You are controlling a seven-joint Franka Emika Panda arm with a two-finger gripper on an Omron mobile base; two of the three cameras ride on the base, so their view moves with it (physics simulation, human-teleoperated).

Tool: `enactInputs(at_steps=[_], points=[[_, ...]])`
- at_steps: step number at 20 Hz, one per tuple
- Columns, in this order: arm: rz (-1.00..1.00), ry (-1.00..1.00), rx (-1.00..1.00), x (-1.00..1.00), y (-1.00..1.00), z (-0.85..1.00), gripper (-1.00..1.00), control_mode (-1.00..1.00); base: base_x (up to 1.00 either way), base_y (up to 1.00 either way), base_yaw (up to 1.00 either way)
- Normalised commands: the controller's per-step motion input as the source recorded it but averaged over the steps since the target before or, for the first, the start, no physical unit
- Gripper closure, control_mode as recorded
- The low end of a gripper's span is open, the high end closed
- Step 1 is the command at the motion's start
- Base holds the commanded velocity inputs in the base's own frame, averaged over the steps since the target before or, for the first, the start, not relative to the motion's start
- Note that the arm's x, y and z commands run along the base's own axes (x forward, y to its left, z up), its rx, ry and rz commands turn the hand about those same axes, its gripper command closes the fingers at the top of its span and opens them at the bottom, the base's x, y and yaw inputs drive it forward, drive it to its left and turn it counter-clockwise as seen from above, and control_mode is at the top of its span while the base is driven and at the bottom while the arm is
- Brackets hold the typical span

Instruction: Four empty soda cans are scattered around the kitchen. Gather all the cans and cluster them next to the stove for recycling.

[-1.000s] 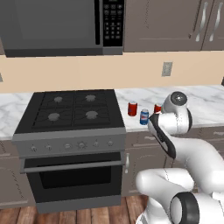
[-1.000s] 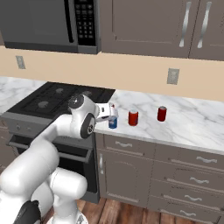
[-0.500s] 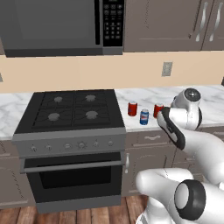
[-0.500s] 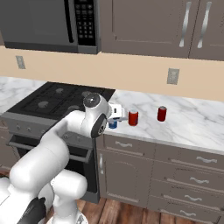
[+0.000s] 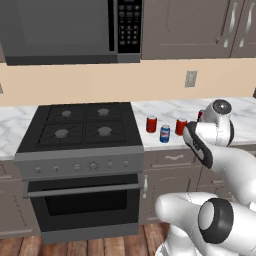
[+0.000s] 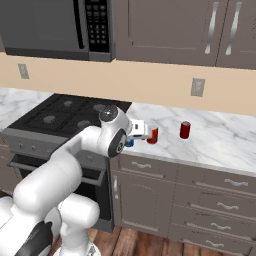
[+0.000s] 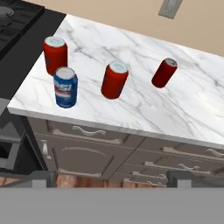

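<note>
Three red soda cans and one blue soda can stand on the marble counter right of the stove (image 5: 82, 125). In the hand view, one red can (image 7: 55, 54) is nearest the stove's black top (image 7: 17, 26). The blue can (image 7: 65, 87) stands in front of it. A second red can (image 7: 115, 79) and a third (image 7: 165, 72) stand further right. My gripper (image 7: 111, 179) is open and holds nothing. It hovers over the counter's front edge, short of the cans. From the right base, the gripper (image 6: 142, 130) partly covers a red can (image 6: 153, 135) and the blue can (image 6: 129, 142).
A dark microwave (image 5: 65, 30) hangs over the stove, with dark cabinets (image 5: 195, 27) beside it. A wall outlet (image 5: 190, 78) sits above the counter (image 6: 225, 140). Drawers and cabinet doors (image 6: 210, 205) run below the counter. My arm (image 5: 215, 150) hides part of the counter's right end.
My arm has swung to the right along the counter front, carrying the open hand from beside the blue can toward the middle red can. The cans have not moved.
</note>
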Motion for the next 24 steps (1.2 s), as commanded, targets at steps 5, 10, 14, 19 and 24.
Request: enactInputs(at_steps=[5, 10, 14, 19, 24], points=[[-0.02, 0.00, 0.01, 0.00, -0.34, 0.00, -1.00, -1.00, 0.00, 0.00, 0.00], [0.00, 0.00, 0.02, 0.00, -0.34, 0.00, -1.00, -1.00, 0.00, 0.00, 0.00], [0.00, 0.00, 0.01, 0.13, -0.32, 0.00, -1.00, -1.00, 0.00, 0.00, 0.00], [0.00, 0.00, 0.01, 0.26, -0.27, 0.00, -1.00, -1.00, 0.00, 0.00, 0.00], [0.00, 0.00, 0.00, 0.24, -0.22, 0.00, -1.00, -1.00, 0.00, 0.00, 0.00]])
